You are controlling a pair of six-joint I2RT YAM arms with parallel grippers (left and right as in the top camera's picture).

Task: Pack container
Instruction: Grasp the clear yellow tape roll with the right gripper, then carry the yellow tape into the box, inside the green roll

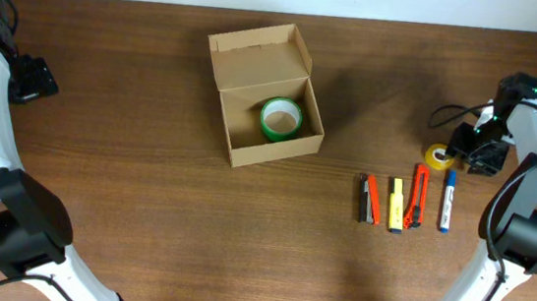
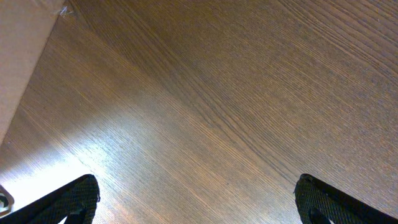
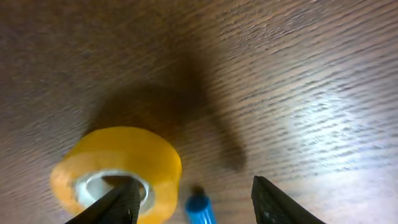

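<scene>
Box [image 1: 243, 130] sits open toward the far middle of the surface [image 1: 143, 218], turned slightly askew, its lid flap standing back on the far side so the mouth faces straight up for loading. A green roll [image 1: 280, 119] lies flat inside, against the right-hand wall, leaving the left part of the floor bare for more items.

To the right, well apart from the box, the right claw [image 3: 193, 186] hangs low over a yellow roll [image 3: 118, 168] lying flat. Its fingers are partly spread: one finger [image 3: 121, 199] stands at the roll's core, the other beyond the outer rim, with nothing pinched yet. That straddle looks meant to trap the roll's wall when the fingers come together. A blue marker [image 3: 200, 210] lies just beside the roll, its cap between the fingers, so a closing grip risks nudging it.

Nearer the front edge, a black-and-red stapler [image 1: 370, 198], a yellow highlighter [image 1: 396, 204] and an orange cutter [image 1: 418, 209] lie in a row with the marker, parallel and slightly apart, easy to take singly.

The left claw [image 2: 199, 202] is also spread, holding nothing, above bare wood near the left edge, out of the way. Between the yellow roll and the box the surface is free, giving a clear carrying path; the raised flap blocks only the far side.
</scene>
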